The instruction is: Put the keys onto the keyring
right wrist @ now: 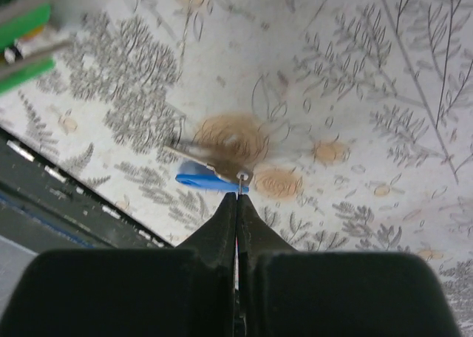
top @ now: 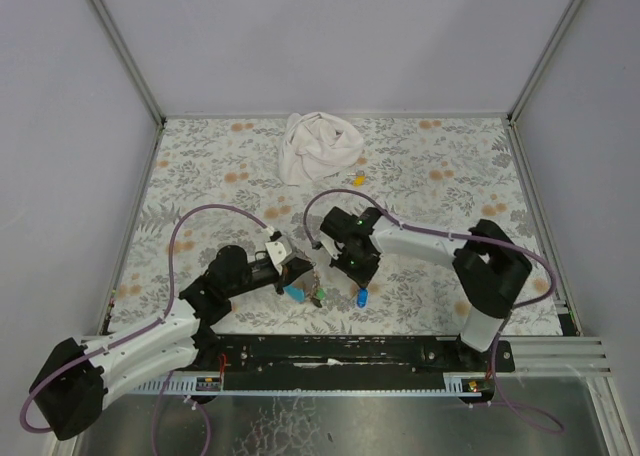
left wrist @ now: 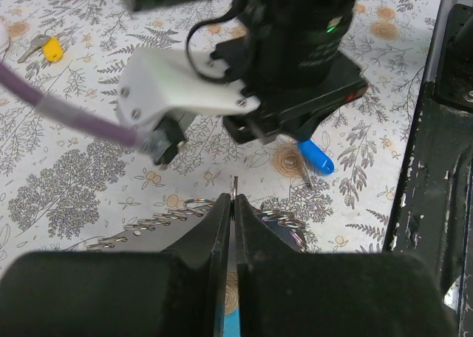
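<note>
Both jaws pinched closed (hold unclear) | floral tabletop (top: 450, 176) | white cloth (top: 318, 146) at back | grey walls (top: 330, 36) around

The table (top: 430, 166) is seen whole from high above its near edge. Both wrist views are held close over it, angled downward; the blue key (top: 361, 299) is shared by all three.

place: robot lab cell | evidence: grey panel walls (top: 330, 36), aluminium frame (top: 120, 46), arm mounting rail (top: 350, 351)
</note>
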### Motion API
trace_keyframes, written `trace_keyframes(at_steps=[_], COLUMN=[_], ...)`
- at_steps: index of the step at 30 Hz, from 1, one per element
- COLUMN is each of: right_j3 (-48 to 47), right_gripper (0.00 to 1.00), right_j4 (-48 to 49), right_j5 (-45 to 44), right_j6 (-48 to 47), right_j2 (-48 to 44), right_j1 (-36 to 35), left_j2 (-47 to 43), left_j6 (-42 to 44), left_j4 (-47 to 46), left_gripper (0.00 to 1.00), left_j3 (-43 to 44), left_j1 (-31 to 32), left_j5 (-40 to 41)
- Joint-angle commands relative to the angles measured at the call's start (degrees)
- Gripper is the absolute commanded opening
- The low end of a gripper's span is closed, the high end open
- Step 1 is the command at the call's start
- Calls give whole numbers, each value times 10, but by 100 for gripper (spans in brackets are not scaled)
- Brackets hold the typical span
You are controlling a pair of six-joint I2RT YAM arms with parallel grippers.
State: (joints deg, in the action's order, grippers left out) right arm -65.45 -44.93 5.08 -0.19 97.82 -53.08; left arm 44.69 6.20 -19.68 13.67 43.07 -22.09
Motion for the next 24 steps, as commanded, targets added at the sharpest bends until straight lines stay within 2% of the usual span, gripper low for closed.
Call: trace_keyframes(at_steps=[1,7,11,20,24], right_j3=[-64,-131,-135,-60,-23], right_gripper=[0,4,14,41,42], right_j4=[10,12,25,92,125], right_j5=[-15,-13,-18,-20,-37], right_j6=[-34,-48,-48,-42,-34], right_j2=[56,140,140,11,-23], right_j1=[11,14,13,13,14], left_j2=[-9,-6,-1,1,-1], left_j6=[-7,-5,-4,-5,-5], left_j4=[-27,-25,-25,-26,-26], left_gripper=[0,0,0,0,0], left_j3=[1,1,3,3,3], left_j1=[-2,-2,-2,-2,-2], left_j5=[9,12,11,10,10])
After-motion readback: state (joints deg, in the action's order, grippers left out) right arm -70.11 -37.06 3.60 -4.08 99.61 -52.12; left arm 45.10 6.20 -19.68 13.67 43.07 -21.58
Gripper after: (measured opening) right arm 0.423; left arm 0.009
